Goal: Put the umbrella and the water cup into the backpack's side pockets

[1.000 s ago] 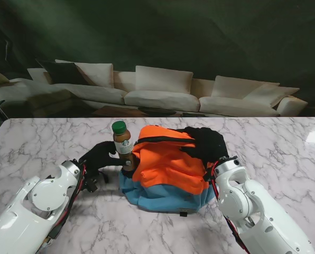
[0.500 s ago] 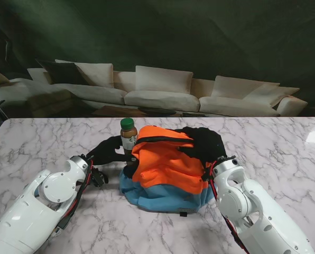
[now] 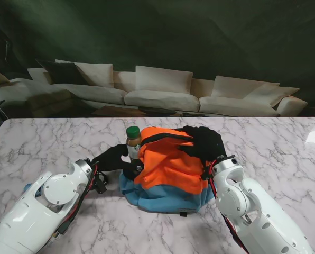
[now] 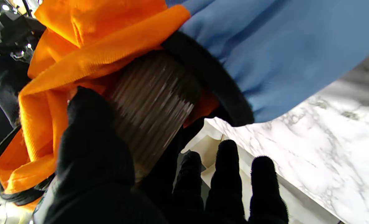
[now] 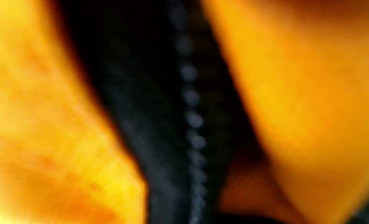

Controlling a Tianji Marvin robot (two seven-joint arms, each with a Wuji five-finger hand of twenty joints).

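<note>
Green-capped, its brown ribbed body blurred, the coffee bottle (image 3: pixel 132 144) sits partly inside the black-rimmed side pocket (image 4: pixel 215 77) of our orange-and-blue backpack (image 3: pixel 168 174), our left hand (image 3: pixel 115 157) wrapped around it, our right hand (image 3: pixel 204 144) pressed on the backpack's top, grip indiscernible.
</note>
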